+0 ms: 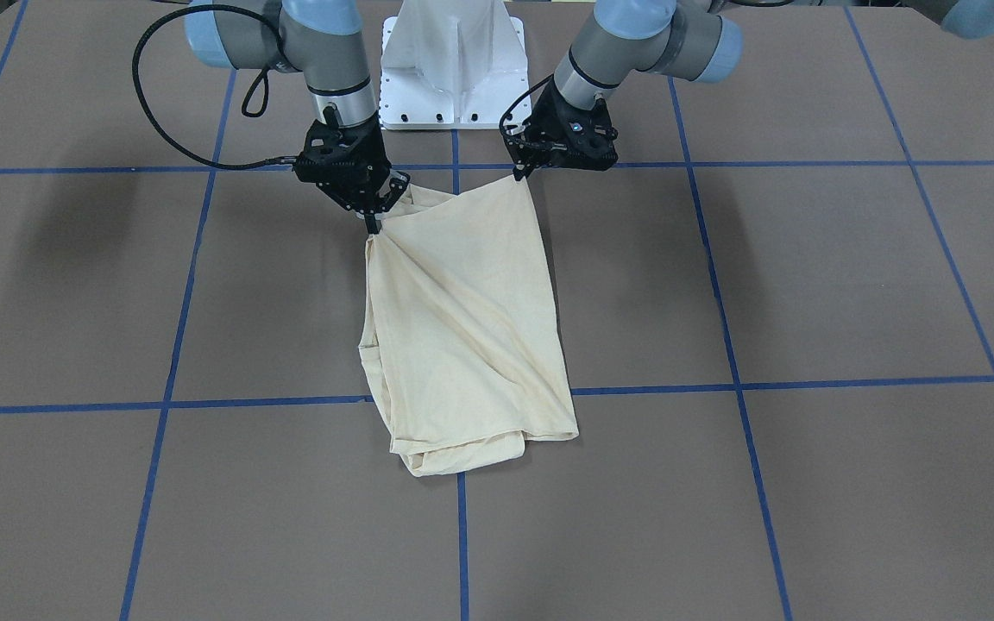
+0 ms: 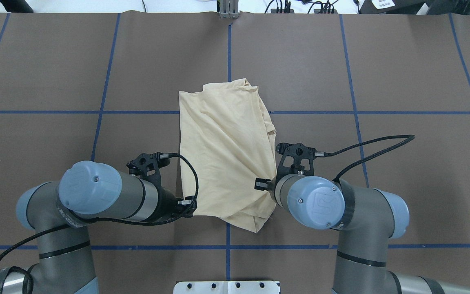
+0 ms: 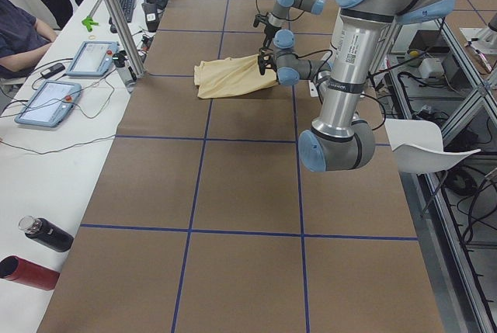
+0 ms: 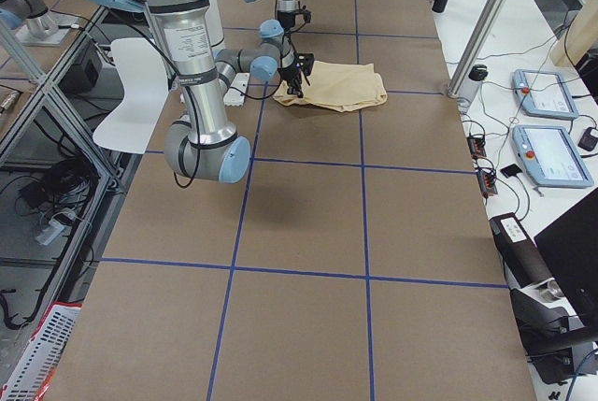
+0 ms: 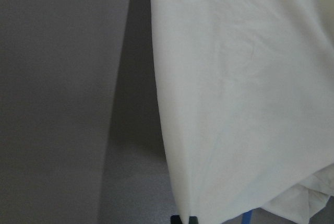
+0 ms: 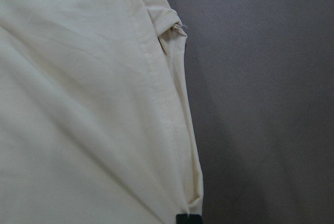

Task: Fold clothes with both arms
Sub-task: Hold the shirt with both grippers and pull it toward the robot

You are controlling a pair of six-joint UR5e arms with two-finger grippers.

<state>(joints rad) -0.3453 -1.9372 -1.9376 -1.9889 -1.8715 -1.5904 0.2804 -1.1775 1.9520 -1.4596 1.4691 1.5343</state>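
The shirt (image 1: 462, 319) lay at the middle of the table (image 1: 808, 285), in front of my base (image 1: 454, 86). It was already narrowed to a long panel, and no sleeves lay outside it. My left gripper (image 1: 518, 178) and right gripper (image 1: 374, 220) each pinched a near corner. I judged a crosswise fold as remaining. No print or label showed. Lettering on my left arm (image 3: 353, 46) was too small to read.

cream shirt (image 2: 222, 155), left gripper (image 2: 192, 203), right gripper (image 2: 267, 185) at its sides
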